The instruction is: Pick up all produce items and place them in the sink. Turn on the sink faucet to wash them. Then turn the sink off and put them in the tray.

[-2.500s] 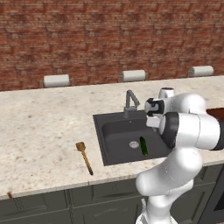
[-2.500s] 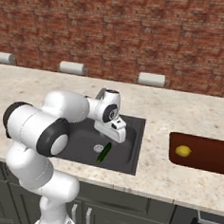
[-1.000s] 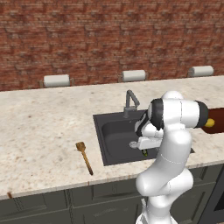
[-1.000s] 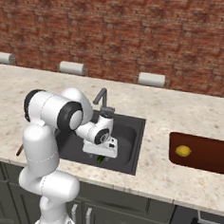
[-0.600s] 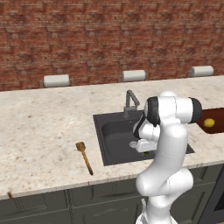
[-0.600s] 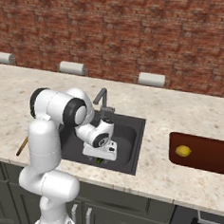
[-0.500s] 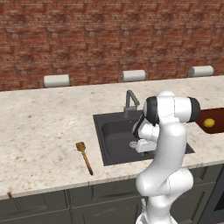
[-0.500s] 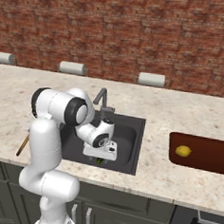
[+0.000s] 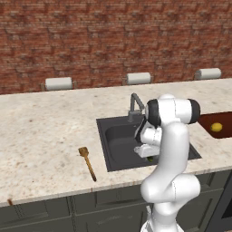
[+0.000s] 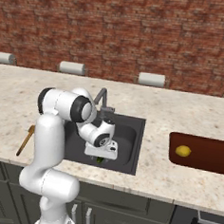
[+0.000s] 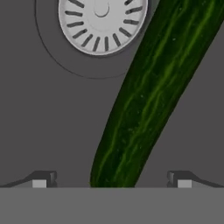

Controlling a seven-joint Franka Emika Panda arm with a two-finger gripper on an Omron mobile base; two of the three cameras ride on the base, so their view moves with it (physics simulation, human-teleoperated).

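Note:
The dark green cucumber [image 11: 148, 100] lies flat on the floor of the dark grey sink [image 9: 118, 140], beside the round silver drain [image 11: 103, 22]. My gripper [image 11: 111, 181] hangs low in the basin straight over it, open, one fingertip [image 11: 41, 179] on each side of the cucumber's end and neither touching it. From the base views a green sliver of the cucumber [image 10: 99, 159] peeks out under the gripper [image 10: 101, 156]. The small yellow piece [image 10: 182, 151] rests in the reddish-brown tray [image 10: 200, 159] to the right of the sink. The grey faucet [image 9: 134, 105] stands at the sink's back rim.
A brown wooden spoon [image 9: 87, 162] lies on the speckled counter left of the sink. My white arm bends over the sink's front right corner. A brick wall with pale outlets runs behind the counter.
The hand has sunk a little lower into the basin, closer to the cucumber. The jaws have stayed wide and the yellow piece has not moved.

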